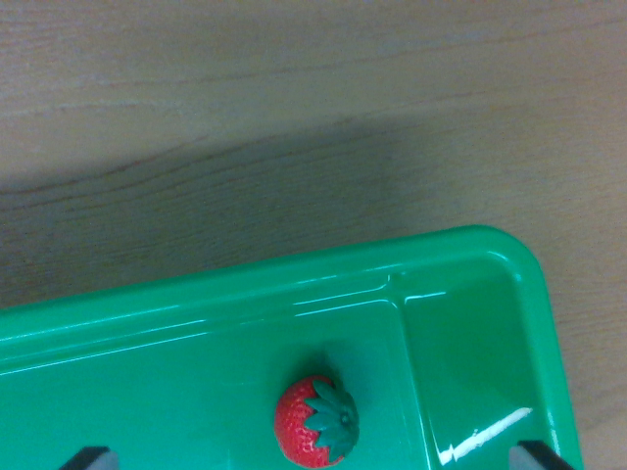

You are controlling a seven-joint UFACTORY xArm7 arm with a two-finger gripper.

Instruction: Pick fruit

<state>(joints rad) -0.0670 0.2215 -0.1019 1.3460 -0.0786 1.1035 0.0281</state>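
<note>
Wrist view: strawberry [315,422] in green tray [460,257], between spread, empty tool [318,456] fingertips.

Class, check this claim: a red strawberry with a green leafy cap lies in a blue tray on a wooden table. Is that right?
Not quite: the tray is green, not blue. The wrist view shows the red strawberry with its green leafy cap lying in it, on the wooden table.

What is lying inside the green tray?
One red strawberry with a green leafy cap lies in the large compartment of the green tray. The narrow compartment on the wrist view's right looks empty. The tray's lower part is out of frame, so more contents cannot be ruled out.
</note>
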